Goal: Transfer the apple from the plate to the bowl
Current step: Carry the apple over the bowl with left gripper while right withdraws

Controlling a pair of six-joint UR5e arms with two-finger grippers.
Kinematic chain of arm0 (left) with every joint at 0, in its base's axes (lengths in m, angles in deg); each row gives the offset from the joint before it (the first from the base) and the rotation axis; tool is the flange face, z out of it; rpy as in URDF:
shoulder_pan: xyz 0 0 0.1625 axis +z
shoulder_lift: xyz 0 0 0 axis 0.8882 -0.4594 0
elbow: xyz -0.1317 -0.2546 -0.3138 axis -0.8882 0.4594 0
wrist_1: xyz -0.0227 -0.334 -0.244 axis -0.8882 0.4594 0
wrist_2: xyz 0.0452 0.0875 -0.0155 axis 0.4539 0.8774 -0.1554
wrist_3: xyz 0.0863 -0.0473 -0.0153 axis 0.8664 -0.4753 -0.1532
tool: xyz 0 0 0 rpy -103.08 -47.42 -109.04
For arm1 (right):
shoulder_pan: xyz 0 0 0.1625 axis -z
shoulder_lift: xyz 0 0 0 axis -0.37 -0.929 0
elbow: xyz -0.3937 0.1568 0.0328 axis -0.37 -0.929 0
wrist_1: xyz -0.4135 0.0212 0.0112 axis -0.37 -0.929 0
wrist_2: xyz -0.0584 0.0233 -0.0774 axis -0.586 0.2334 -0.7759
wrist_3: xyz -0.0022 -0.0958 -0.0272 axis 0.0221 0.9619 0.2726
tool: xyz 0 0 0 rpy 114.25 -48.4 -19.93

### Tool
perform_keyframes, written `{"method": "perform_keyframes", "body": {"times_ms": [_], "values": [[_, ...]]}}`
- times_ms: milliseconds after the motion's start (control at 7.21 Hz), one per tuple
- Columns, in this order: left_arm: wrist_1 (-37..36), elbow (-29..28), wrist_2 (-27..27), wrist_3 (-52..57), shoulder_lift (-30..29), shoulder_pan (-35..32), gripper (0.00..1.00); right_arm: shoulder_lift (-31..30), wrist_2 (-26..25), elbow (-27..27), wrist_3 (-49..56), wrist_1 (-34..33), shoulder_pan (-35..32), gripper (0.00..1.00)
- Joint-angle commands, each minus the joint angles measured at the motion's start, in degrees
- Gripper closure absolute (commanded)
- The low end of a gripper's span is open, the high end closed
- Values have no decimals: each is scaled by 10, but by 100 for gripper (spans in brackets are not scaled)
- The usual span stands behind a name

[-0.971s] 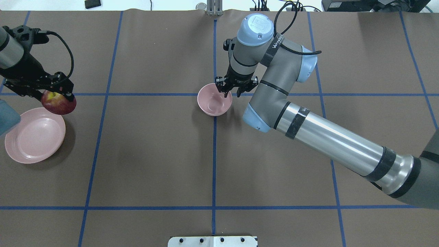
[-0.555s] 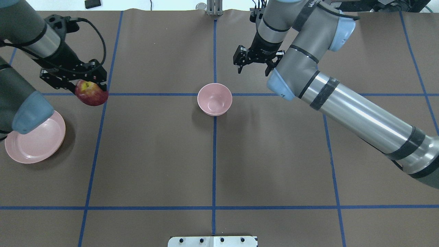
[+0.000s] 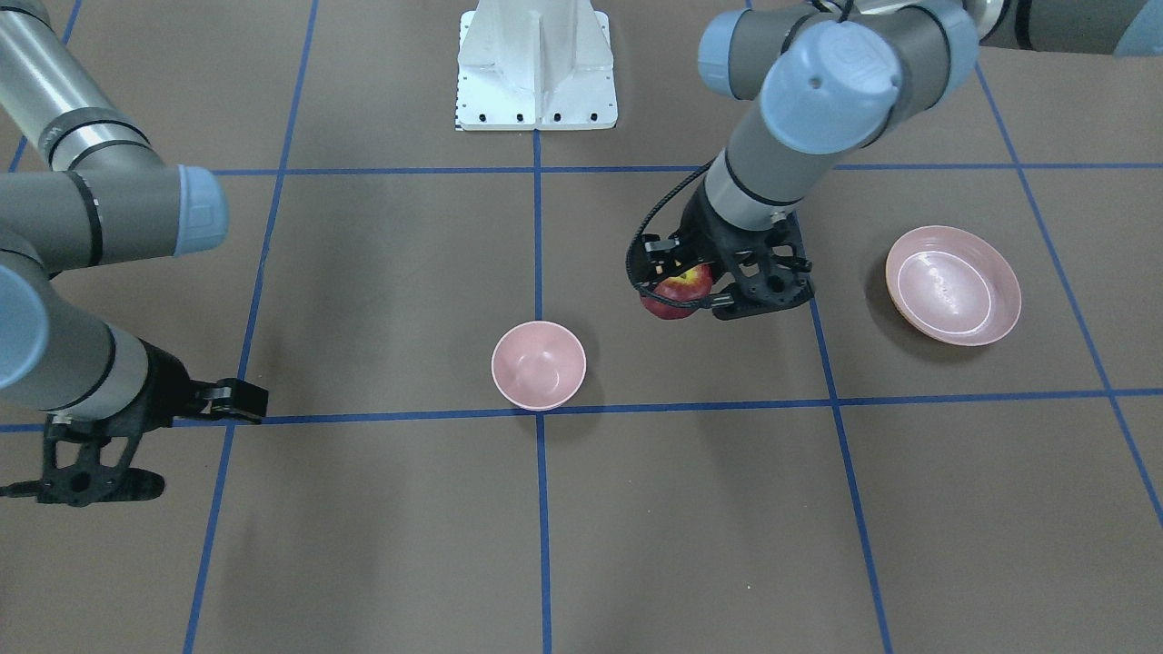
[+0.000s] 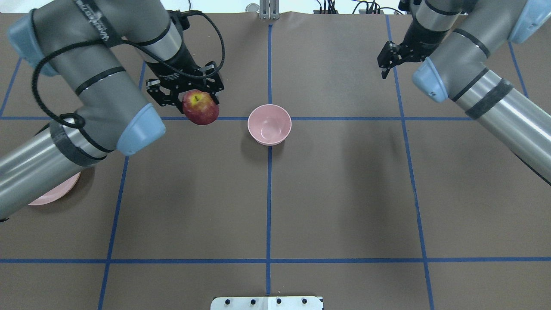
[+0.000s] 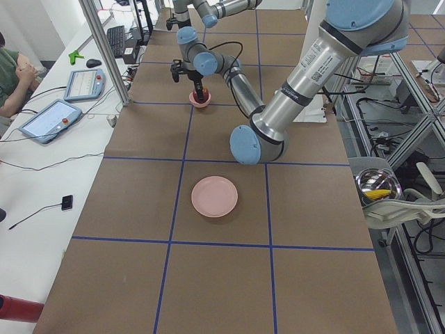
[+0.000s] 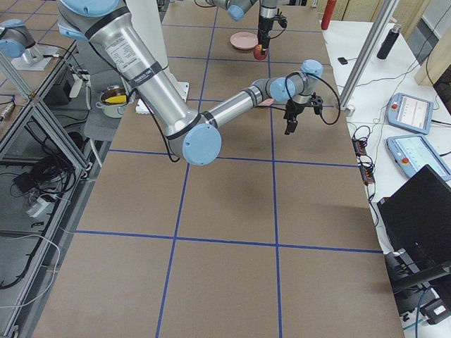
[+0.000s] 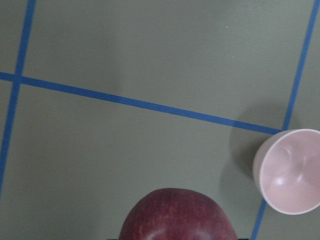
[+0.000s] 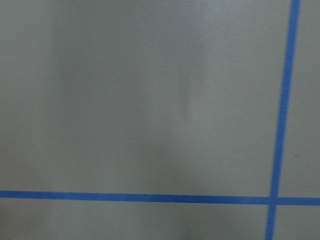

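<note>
Here, left gripper (image 4: 199,102) clamping apple (image 4: 200,108) near bowl (image 4: 269,125), right gripper (image 4: 392,64) spread, strap lettering (image 4: 91,19) illegible.

Nothing reads clearly: white lettering on the black strap (image 4: 97,21) around the left arm (image 4: 101,82) is too small to make out.

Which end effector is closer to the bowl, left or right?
Left. The left end effector, gripping the apple, hangs just left of the bowl; the right end effector is well off to its right and farther from the robot.
</note>
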Motion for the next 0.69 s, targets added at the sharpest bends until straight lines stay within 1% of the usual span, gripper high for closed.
{"method": "perform_keyframes", "body": {"times_ms": [0,139,277,416,555], "values": [[14,-96,41,-39,-90,42,100,-36,-38,6,15,0,-30,0],[60,-137,56,-57,-102,56,100,-40,-40,5,18,0,-43,0],[113,-191,82,-72,-118,72,100,-45,-39,4,27,0,-63,0],[135,-239,89,-73,-139,76,100,-55,-36,5,59,0,-80,0],[145,-251,89,-73,-141,80,100,-71,-34,5,109,0,-90,0]]}}
